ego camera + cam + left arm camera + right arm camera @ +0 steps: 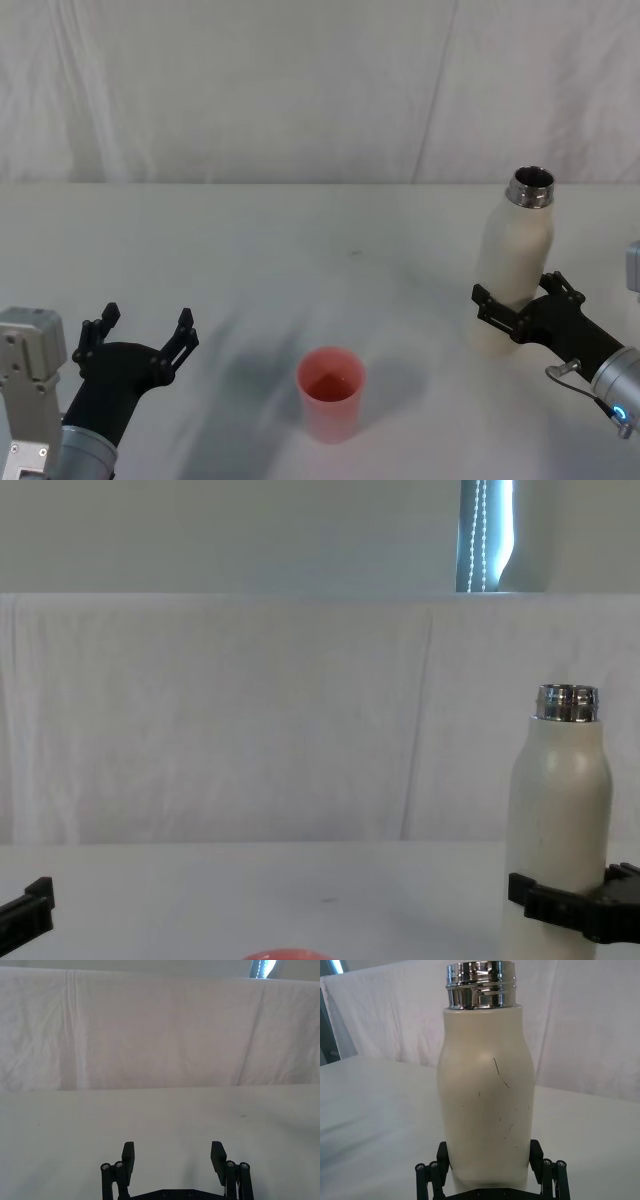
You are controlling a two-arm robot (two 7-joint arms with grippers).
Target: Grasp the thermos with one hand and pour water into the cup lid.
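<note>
The cream-white thermos (515, 250) stands upright on the table at the right, its shiny steel neck uncapped. My right gripper (518, 292) is open, with one finger on each side of the thermos's lower body (485, 1095); in the right wrist view the pads (443, 1154) sit close against its sides. The pink-red cup lid (330, 392) stands mouth-up near the front middle, and only its rim (285, 954) shows in the chest view. At the front left my left gripper (148, 320) hovers open with nothing between its fingers (128, 1152).
A white cloth hangs as a backdrop behind the table. Bare table lies between the cup lid and the thermos, and the cup lid stands between the two arms.
</note>
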